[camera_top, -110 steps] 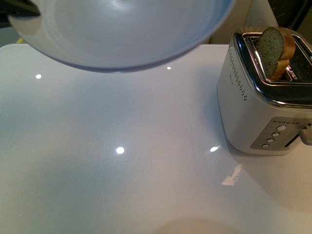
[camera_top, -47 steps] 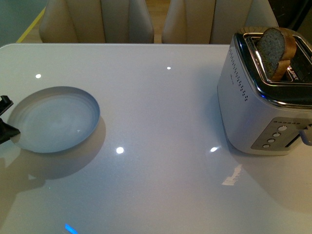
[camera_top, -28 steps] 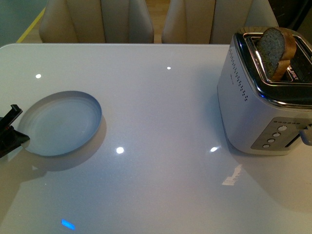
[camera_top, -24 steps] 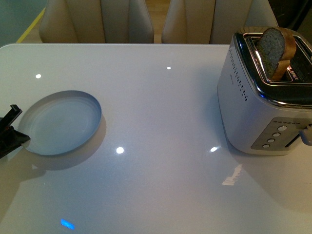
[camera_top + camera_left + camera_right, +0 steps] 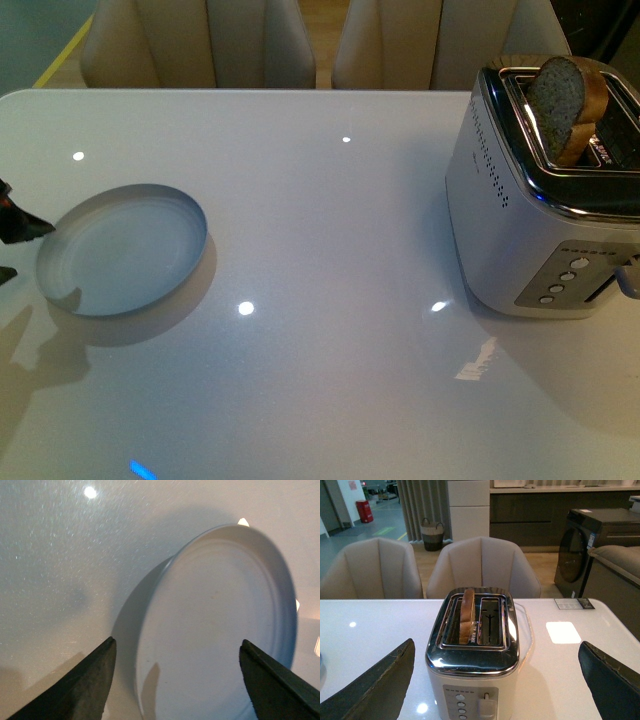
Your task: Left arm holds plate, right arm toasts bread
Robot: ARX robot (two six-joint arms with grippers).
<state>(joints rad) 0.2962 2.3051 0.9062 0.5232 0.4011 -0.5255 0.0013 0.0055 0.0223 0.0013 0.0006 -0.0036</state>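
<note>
The pale blue-grey plate (image 5: 122, 250) lies flat on the white table at the left. My left gripper (image 5: 14, 248) shows only as dark tips at the frame's left edge, just off the plate's rim. In the left wrist view the plate (image 5: 215, 625) lies below the open left gripper (image 5: 177, 642), whose jaws stand wide apart and hold nothing. The bread (image 5: 565, 95) stands upright in a slot of the silver toaster (image 5: 545, 200) at the right. In the right wrist view my right gripper (image 5: 496, 646) is open, facing the toaster (image 5: 472, 665) and the bread (image 5: 466, 615) from a distance.
Beige chairs (image 5: 200, 45) stand behind the table's far edge. The toaster's lever (image 5: 486, 705) and buttons face the right gripper. A paper card (image 5: 575, 603) lies on the table behind the toaster.
The plate, held high near the camera earlier, now lies on the table. My left gripper has drawn back from its rim toward the left edge. The bread and toaster have not moved.
</note>
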